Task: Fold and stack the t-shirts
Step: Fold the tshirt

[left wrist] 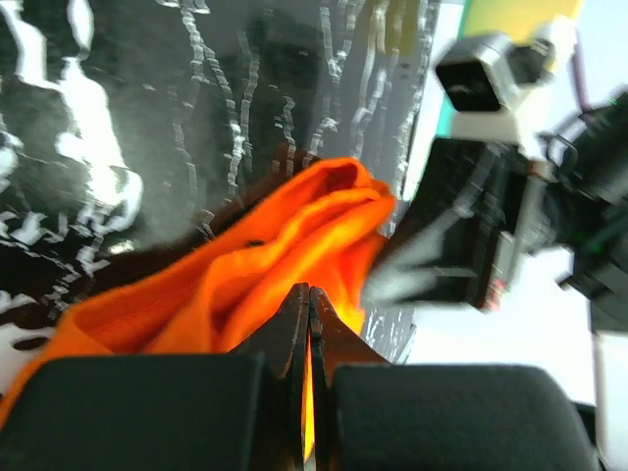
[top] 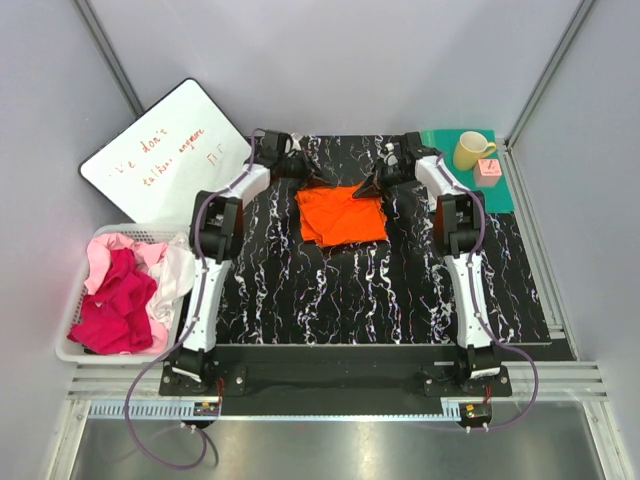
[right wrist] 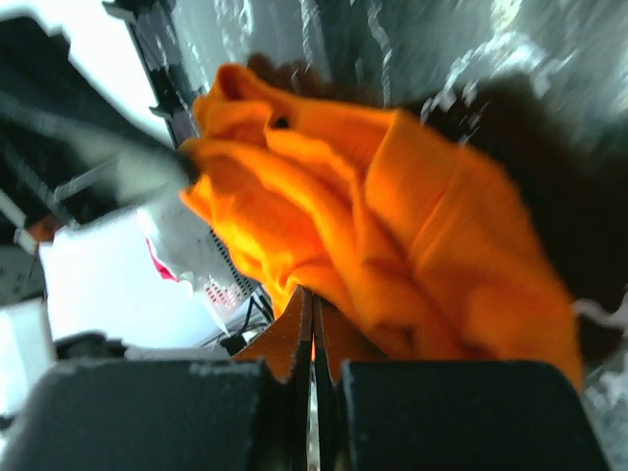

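My L gripper (left wrist: 309, 294) & R gripper (right wrist: 312, 299) both pinch orange tee (top: 342, 215) at its top edge, frame center. Looks mid-fold. Pink tees (top: 118, 295) unfolded in basket (top: 70, 352), lower left. No stack yet.

There is one bright orange cloth t-shirt (top: 342, 215), one white plastic basket (top: 100, 355) holding magenta cloth garments (top: 112, 300) and pale pink cloth garments (top: 105, 250) too tangled to count, one white rectangular whiteboard (top: 165, 155), one yellow ceramic mug (top: 470, 152), one small pink block (top: 489, 168), one flat teal-green mat (top: 497, 192) and two white and black robot arms (top: 205, 290) (top: 462, 290).
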Tool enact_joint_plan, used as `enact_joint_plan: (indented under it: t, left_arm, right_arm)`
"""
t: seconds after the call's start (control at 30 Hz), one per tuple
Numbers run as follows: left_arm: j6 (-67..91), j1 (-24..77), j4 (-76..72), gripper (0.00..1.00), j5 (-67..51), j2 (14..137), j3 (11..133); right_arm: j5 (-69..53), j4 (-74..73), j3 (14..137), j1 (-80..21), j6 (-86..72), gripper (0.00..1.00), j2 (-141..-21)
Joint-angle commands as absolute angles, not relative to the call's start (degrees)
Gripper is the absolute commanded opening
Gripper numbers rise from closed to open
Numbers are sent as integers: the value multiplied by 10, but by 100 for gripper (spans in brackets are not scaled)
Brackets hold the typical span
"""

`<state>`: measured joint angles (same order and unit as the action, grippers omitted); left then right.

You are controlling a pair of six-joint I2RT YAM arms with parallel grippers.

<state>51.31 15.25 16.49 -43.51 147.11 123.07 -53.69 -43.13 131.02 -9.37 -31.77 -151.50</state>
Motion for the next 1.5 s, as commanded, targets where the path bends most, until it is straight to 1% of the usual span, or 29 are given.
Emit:
enact_joint_plan:
  t: [0.0, 0.17, 0.27, 0.33, 0.5, 0.7, 0.83, 0.97, 1.1, 1.2, 1.47]
  left_arm:
    - [513, 150, 90, 0, -463, 1310, 1138]
    - [492, 157, 62, 0, -475, 1200, 1007]
    - [479, 173, 59, 0, -483, 1166, 947]
    - [478, 186, 52, 0, -484, 1158, 919]
    - [479, 202, 31, 0, -495, 1162, 854]
    - [473, 203, 24, 0, -507, 1168, 818]
    - [476, 203, 15, 0, -504, 1179, 802]
    - [483, 203, 14, 0, -505, 1216, 795]
    - [495, 202, 6, 0, -513, 1259, 795]
    - [499, 200, 2, 0, -513, 1279, 793]
    - [486, 186, 36, 0, -504, 1285, 780]
  right_arm:
    - [-519, -431, 1360, -97, -331, 0, -1548]
    - [-497, -431, 1401, -97, -341, 0, -1576]
    - [-478, -429, 1414, -97, -344, 0, -1576]
    - [-476, -425, 1417, -97, -340, 0, -1566]
    - [-480, -425, 1422, -97, -335, 0, -1500]
    - [-508, -423, 1372, -97, -339, 0, -1420]
    - [-519, -424, 1297, -97, -326, 0, -1367]
    - [-524, -424, 1220, -97, -312, 0, -1341]
    - [-537, -423, 1154, -96, -307, 0, -1346]
    - [-541, -423, 1136, -97, -301, 0, -1359]
    - [-529, -417, 1144, -98, -299, 0, -1410]
